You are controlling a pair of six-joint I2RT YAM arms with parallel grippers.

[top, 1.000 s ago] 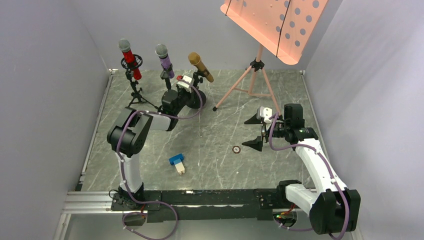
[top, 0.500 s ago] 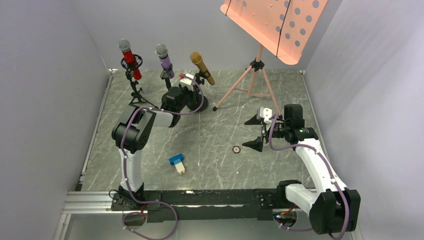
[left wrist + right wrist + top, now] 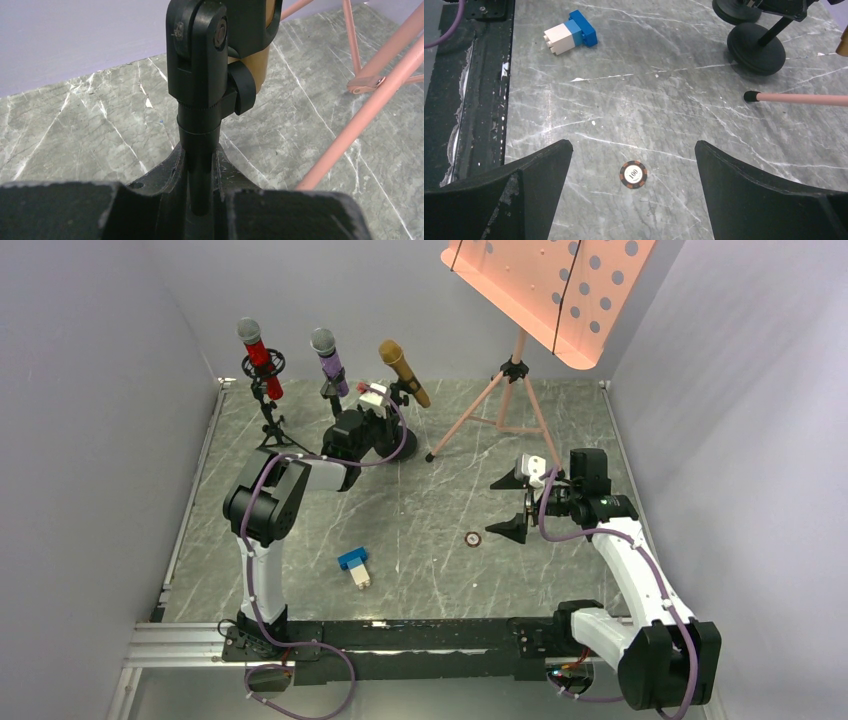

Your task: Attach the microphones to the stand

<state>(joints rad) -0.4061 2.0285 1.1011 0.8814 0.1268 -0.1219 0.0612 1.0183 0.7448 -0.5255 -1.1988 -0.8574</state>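
Stand (image 3: 200, 125) under gold microphone (image 3: 402, 370) seems pinched by left fingers (image 3: 60, 210); right fingers (image 3: 499, 200) gape over "100" chip (image 3: 633, 174).

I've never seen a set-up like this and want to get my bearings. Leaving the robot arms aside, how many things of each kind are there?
Microphones: 3 (red, purple, gold)
Black microphone stands: 3
Pink music stand: 1
Blue-and-white toy block: 1
Poker chip: 1
Total: 9
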